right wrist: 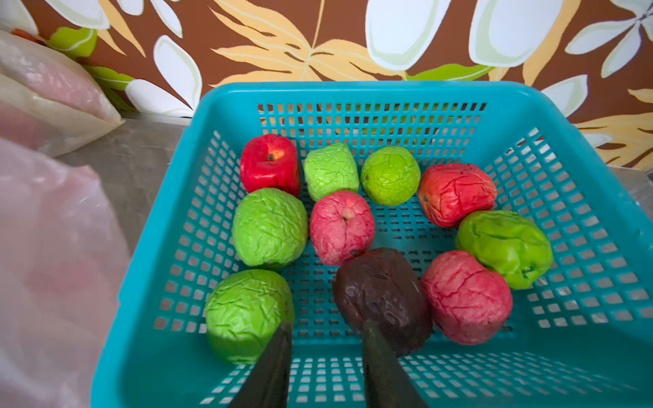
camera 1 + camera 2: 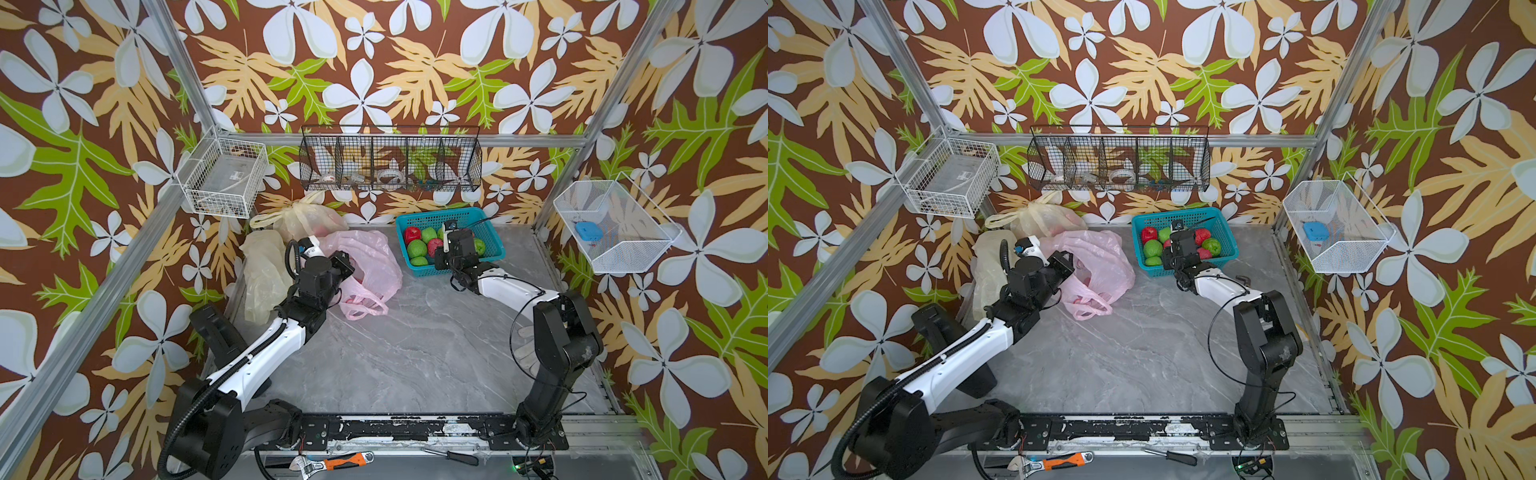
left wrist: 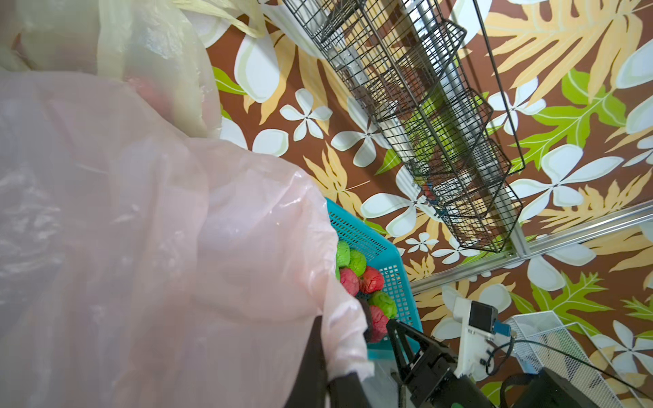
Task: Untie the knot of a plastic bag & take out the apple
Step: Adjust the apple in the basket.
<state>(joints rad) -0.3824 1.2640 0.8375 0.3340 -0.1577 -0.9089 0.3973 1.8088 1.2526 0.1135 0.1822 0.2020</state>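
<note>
A pink plastic bag (image 2: 368,266) lies crumpled at the back left of the grey table, handles loose toward the front, with a reddish shape showing faintly through it. My left gripper (image 3: 330,371) is shut on a fold of that bag's edge. A teal basket (image 1: 353,93) at the back holds several red and green apples, among them a dark maroon apple (image 1: 383,300). My right gripper (image 1: 327,341) hangs just over the basket, open with nothing between its fingers; the maroon apple lies below the fingers (image 1: 376,349). A knotted yellowish bag (image 2: 299,218) stands behind the pink one.
A flattened yellowish bag (image 2: 262,278) lies left of the left arm. A black wire rack (image 2: 390,166) hangs on the back wall, and white wire baskets hang at the left (image 2: 224,178) and right (image 2: 615,226). A wrench (image 2: 332,461) and screwdriver (image 2: 451,456) lie on the front rail.
</note>
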